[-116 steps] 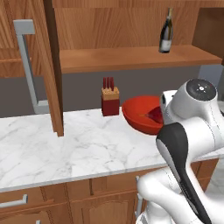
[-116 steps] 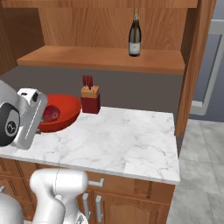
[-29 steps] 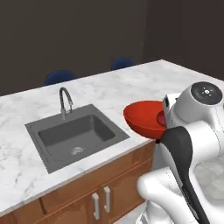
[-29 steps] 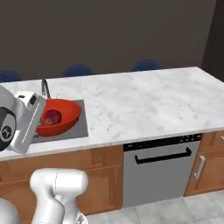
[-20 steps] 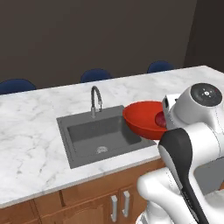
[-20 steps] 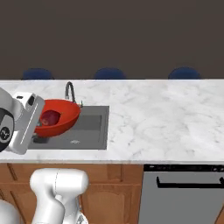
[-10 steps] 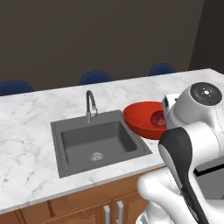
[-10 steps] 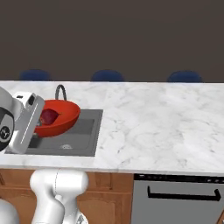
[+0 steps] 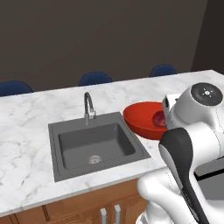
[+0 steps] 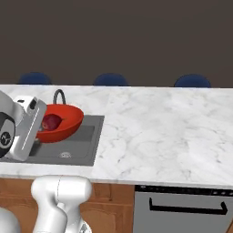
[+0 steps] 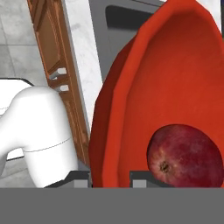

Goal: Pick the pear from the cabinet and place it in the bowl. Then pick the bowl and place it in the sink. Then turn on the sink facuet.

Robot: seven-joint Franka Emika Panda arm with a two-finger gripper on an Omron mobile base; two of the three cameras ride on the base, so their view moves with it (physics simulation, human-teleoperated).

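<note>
My arm's body hides the bowl's (image 9: 144,120) near rim; the hand view's grey bottom band crops the pear (image 11: 186,156).

Glossy red bowl (image 9: 142,120), dark red pear (image 11: 184,155), dark grey sink (image 9: 97,143), white grey-veined marble counter (image 10: 168,132).

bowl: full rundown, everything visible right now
The bowl is glossy red, round and shallow, plain inside and out, with faint facets on its outer wall. It is held off the counter, tilted, beside the sink. The claw grips its rim, one finger inside and one outside. A dark red pear lies inside against the wall near the claw.
</note>
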